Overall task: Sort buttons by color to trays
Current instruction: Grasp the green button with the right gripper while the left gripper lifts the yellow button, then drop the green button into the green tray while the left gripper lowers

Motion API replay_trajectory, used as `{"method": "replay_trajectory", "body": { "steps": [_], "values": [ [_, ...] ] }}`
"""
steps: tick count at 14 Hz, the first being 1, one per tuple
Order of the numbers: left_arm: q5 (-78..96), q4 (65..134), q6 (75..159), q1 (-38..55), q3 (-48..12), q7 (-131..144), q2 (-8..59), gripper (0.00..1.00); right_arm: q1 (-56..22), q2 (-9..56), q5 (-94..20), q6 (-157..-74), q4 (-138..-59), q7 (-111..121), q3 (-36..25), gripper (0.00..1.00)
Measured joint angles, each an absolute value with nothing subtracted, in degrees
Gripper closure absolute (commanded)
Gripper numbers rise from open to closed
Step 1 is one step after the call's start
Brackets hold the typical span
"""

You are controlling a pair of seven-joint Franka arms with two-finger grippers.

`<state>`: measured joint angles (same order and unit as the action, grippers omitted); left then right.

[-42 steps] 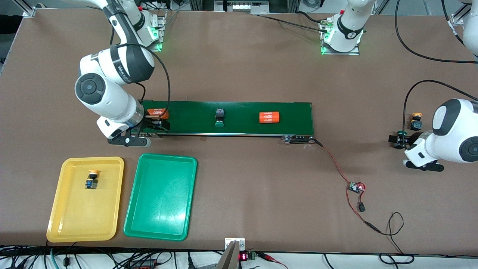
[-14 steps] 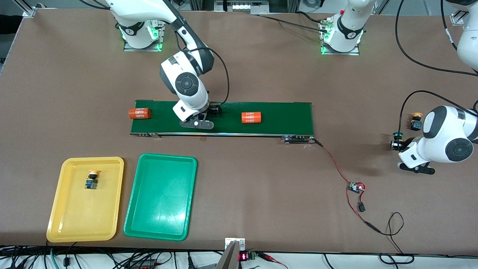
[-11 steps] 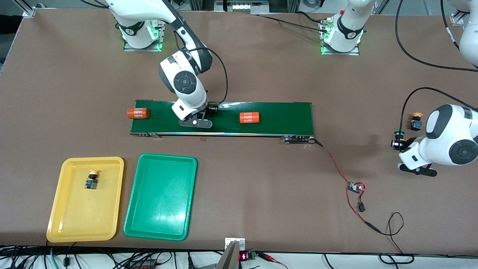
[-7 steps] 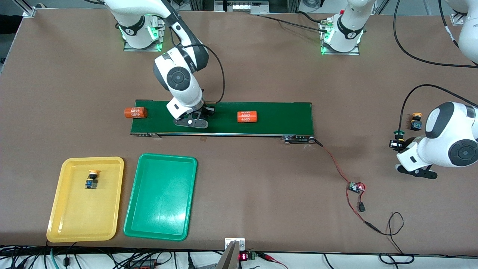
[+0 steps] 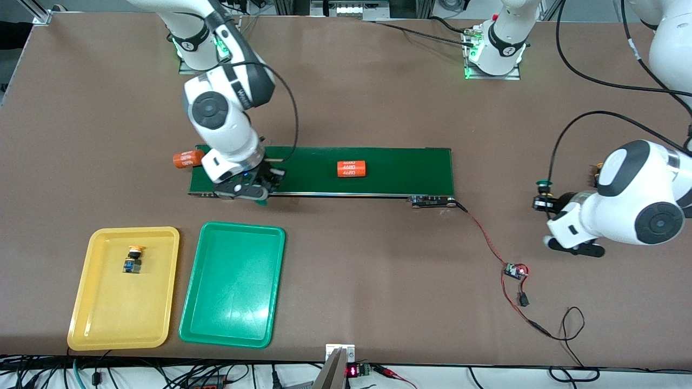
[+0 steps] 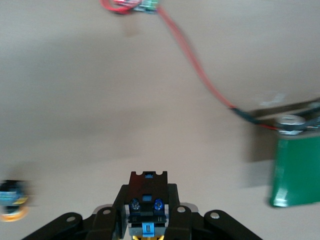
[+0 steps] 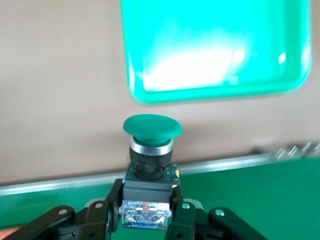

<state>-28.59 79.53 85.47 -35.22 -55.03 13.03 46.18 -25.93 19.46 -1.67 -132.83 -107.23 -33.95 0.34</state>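
Carriage of the green-capped button (image 7: 151,127) is the step in hand. The right gripper (image 5: 254,189) is clenched on its black body, cap pointing forward, over the conveyor belt (image 5: 400,173) at its edge toward the front camera and its right-arm end.

In the front view the green tray (image 5: 232,281) lies at about 6 o'clock from that gripper, so take a short, direct path. Lift enough to clear the tray's raised rim, stop over bare floor well inside it, then lower before you let go. The round cap will likely make the button roll if it is dropped.

The yellow tray (image 5: 108,313) sits just beside the green one at its 9 o'clock and holds a yellow-capped button (image 5: 132,260); don't drift over it.

The left gripper (image 5: 546,202) is clamped on a second green-capped button (image 5: 542,186) above the worktop (image 5: 351,270), at 3 o'clock from the belt.

The worktop is flat, brown and matte. One orange cylinder (image 5: 351,169) lies on the belt and another (image 5: 183,160) at its right-arm end. A red wire with a small board (image 5: 513,270) trails at the belt's 4 o'clock.
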Motion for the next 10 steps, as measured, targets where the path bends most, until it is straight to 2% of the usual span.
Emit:
{"method": "replay_trajectory", "body": {
  "steps": [5, 7, 10],
  "values": [
    [-19.63, 79.54, 85.88, -27.27, -55.24, 20.25, 46.33, 0.80, -17.57, 24.60, -1.50, -128.06, -96.96, -21.07, -1.10, 1.00],
    [-17.96, 79.81, 88.28, -23.56, -55.25, 23.43, 46.60, 0.80, -17.20, 27.76, -1.41, -124.54, -91.63, -19.70, -1.12, 1.00],
    [-17.93, 81.58, 93.76, -15.57, -54.22, 29.76, 47.17, 0.80, -17.77, 32.64, -1.00, -123.53, -83.98, -19.48, -1.11, 1.00]
  ]
}}
